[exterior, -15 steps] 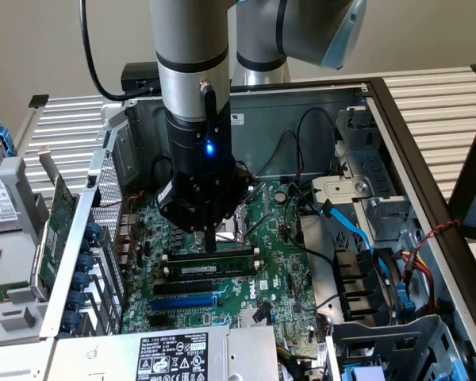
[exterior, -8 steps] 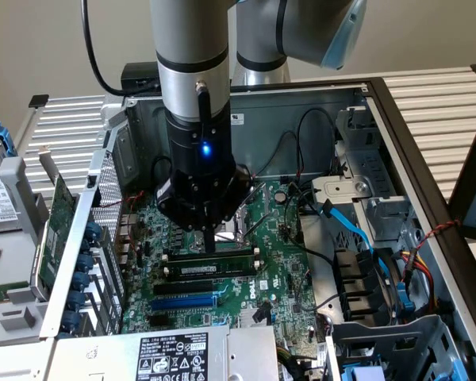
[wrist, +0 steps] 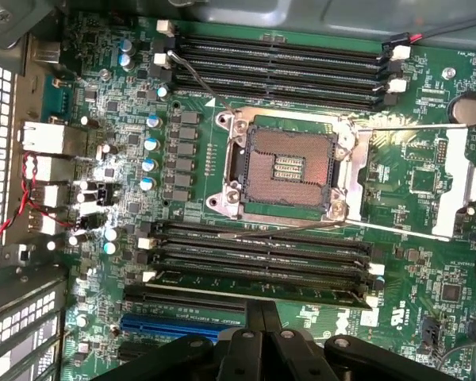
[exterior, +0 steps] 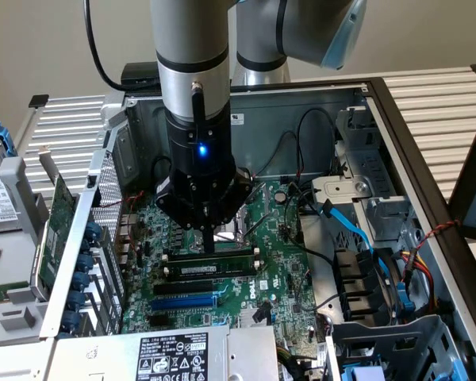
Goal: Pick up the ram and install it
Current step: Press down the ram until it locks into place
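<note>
one green ram (exterior: 210, 267) stick lies in the board's memory slots, long and thin, with a pale label strip along its top edge in the exterior view. in the wrist view the ram (wrist: 258, 280) shows as a narrow green edge running between white end latches, in the bank of slots just beside the cpu socket (wrist: 288, 163), on the side nearer the blue slot (wrist: 181, 325).

the pincer (exterior: 209, 238) hangs straight down over it, fingers drawn together into one narrow dark tip. that tip meets the stick's top edge about midway along its length, or stands just above it; contact is hard to judge from here. the closed fingers do not clasp the stick. in the wrist view the pincer (wrist: 262, 317) fingertips come to a point right at the stick's near edge.

the stick's long axis runs across the exterior view, left to right, parallel to the black slots and the blue slot beside it. it stands on edge, seemingly level in its slot.

the board (exterior: 285, 270) sits inside an open case (exterior: 381, 103).
</note>
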`<state>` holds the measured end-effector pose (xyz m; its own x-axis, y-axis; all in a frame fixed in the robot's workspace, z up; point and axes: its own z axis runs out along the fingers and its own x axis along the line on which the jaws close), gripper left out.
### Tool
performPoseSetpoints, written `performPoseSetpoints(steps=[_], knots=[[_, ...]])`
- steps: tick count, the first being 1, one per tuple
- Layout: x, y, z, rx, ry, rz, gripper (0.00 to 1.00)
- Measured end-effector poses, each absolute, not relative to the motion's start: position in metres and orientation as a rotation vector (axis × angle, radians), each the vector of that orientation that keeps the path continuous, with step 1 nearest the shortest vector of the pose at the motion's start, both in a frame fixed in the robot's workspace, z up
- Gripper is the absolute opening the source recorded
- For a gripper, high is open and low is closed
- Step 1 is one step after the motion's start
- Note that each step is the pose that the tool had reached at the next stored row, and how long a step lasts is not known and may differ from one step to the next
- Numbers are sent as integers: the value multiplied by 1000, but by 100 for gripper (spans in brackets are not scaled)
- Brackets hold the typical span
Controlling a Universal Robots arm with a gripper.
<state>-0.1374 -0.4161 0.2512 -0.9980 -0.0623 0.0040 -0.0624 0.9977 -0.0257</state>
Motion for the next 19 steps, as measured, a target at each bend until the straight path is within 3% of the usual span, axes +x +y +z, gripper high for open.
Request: performPoseSetpoints(steps=[19], knots=[[-93, -416, 243, 104, -3143, 41, 11]])
